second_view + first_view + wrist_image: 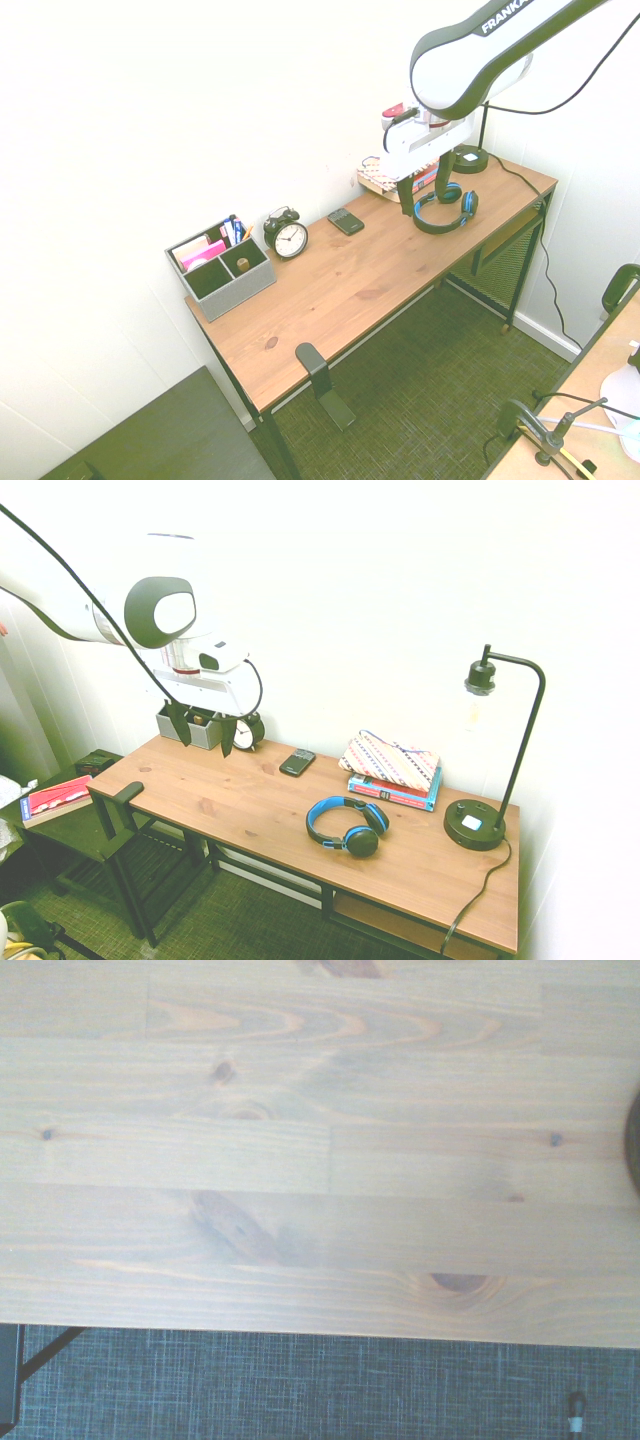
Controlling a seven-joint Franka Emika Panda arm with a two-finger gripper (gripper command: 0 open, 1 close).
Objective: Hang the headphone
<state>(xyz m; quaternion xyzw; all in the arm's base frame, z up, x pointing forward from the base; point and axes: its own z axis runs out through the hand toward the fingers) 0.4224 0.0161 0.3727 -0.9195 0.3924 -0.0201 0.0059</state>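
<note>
The headphone (361, 841), with its blue headband and black ear cups, lies flat on the wooden desk (240, 805) right of the middle, in front of the books. In the second exterior view the headphone (467, 206) is partly covered by the arm. My gripper (204, 728) hangs open and empty high above the desk's left part, well left of the headphone. That gripper (425, 185) holds nothing. A black hanger hook (128, 792) is clamped to the desk's front left edge, and the hook (312, 362) is bare. The wrist view shows mostly desk wood (320, 1160) and carpet.
A grey organizer (220, 268) and a black alarm clock (288, 237) stand at the back left. A phone (297, 762) lies mid-back. A patterned pouch (390, 760) rests on books (400, 792). A black lamp (475, 825) stands at the right end.
</note>
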